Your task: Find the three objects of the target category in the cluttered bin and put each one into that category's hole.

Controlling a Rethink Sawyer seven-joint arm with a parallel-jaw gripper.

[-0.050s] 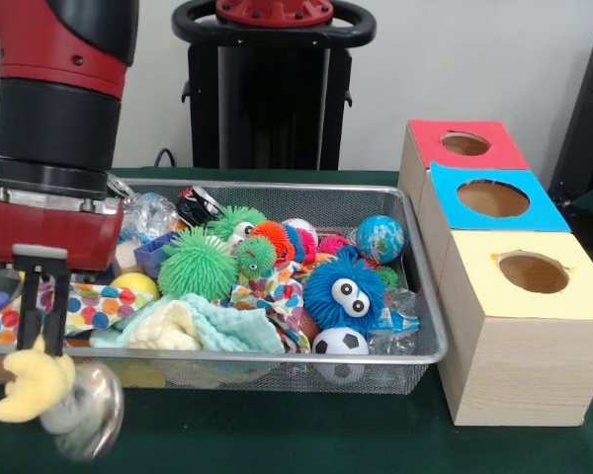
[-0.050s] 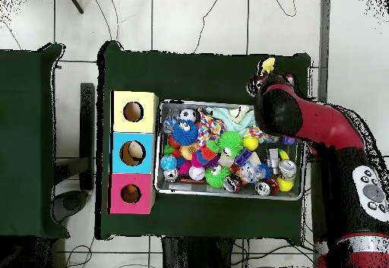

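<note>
Open holes; bin packed with toys.

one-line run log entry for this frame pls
phase: carry | gripper: jaws shut on soft yellow plush toy | position: outside wire mesh bin, at the end opposite the boxes | yellow-topped wooden box hole: open

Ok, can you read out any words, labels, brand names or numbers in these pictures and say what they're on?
No readable text anywhere.
Clear plastic packet beside the blue googly-eyed ball: print too blurred to read.
The three boxes, red, blue and yellow, carry no labels.
</note>
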